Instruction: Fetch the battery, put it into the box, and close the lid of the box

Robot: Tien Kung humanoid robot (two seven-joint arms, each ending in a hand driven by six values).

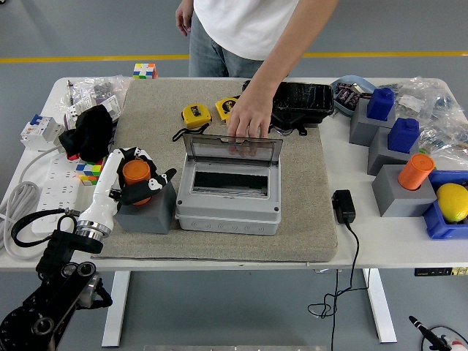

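The battery (136, 175), an orange cylinder, stands on a grey block (148, 212) at the left of the mat. My left hand (137, 180), white and black, is curled around it, fingers wrapping its front. The grey box (228, 205) sits mid-mat with its clear lid (232, 148) raised upright. A person's hand (248, 121) rests on the lid's top edge from the far side. My right gripper is just in view at the bottom right corner.
Yellow tape measures (196, 115) and a black case (302, 103) lie behind the box. A power adapter (344, 206) lies to its right. Grey blocks with blue (403, 134) and orange (415, 172) pieces stand far right. A power strip (51, 191) and a colour cube (90, 172) lie left.
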